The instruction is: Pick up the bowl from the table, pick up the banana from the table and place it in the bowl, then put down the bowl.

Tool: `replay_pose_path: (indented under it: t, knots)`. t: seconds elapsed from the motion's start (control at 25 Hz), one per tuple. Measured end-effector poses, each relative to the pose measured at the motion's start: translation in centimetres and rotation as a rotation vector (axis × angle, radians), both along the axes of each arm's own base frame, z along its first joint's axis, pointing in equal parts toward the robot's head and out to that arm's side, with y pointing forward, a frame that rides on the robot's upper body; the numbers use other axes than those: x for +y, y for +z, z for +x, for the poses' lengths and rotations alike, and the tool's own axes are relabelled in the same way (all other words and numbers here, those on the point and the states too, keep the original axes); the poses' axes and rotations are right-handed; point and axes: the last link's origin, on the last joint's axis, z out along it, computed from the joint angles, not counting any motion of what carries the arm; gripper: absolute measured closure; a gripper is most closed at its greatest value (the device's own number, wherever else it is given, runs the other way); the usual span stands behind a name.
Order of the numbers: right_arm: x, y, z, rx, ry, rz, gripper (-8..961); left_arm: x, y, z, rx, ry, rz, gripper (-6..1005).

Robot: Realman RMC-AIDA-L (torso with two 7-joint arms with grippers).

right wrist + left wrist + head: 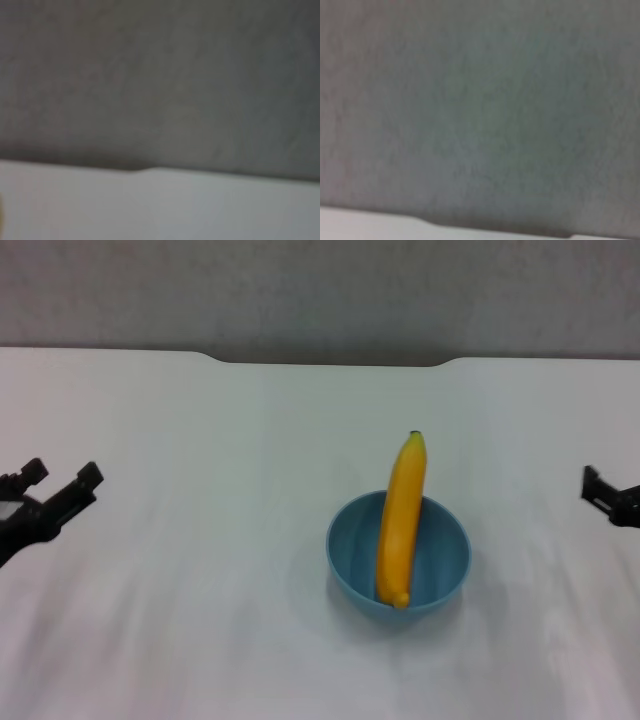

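Banana in bowl, both tools standing well off.

The banana [401, 522] leans in the bowl [398, 556] on the surface [200, 590], its stem past the far rim. The left tool [65, 480], fingers spread, sits at the left edge; whether the right tool [612, 498] is spread I cannot tell.

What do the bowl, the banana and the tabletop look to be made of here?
The bowl: light blue, seemingly smooth plastic, with an even colour and a thin rim. The banana: smooth yellow-orange skin with a dark stem tip; real fruit or a replica cannot be told. The table: a plain white, flat, matte-looking top, possibly laminate. Both pincers sit apart from them at the sides.
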Motion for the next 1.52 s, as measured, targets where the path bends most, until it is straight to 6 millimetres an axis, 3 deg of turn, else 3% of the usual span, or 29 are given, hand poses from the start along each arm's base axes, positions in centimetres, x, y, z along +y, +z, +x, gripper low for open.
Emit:
replay_pose_path:
  t: [0.2,0.36,0.6,0.92,1.04,1.16,1.52]
  knots:
    - [-3.3,-2.2,0.9,-0.204,0.124,0.231,67,-1.2,-1.0,-1.1,0.117,-0.036,0.066,103]
    - [-5.1,-3.2,2.1,-0.226,0.199,0.336,66,-1.6,-2.2,-1.2,0.154,-0.057,0.080,104]
    - [-6.5,-1.8,5.0,-0.147,0.183,0.413,64,-2.0,-3.3,-2.8,0.205,0.009,0.090,107]
    - [-7.3,-0.4,9.5,-0.049,0.049,0.392,64,-2.0,-2.5,-4.4,0.180,0.116,0.163,109]
    - [-7.4,-0.2,10.2,-0.015,0.029,0.392,65,-2.2,-1.7,-5.6,0.187,0.193,0.216,108]
    - [-7.2,-0.6,10.1,0.031,0.037,0.355,66,-2.8,-0.9,-6.7,0.200,0.254,0.269,108]
    - [-5.2,-5.5,6.6,0.028,0.222,0.015,69,-2.7,-0.9,-7.1,0.206,0.287,0.264,108]
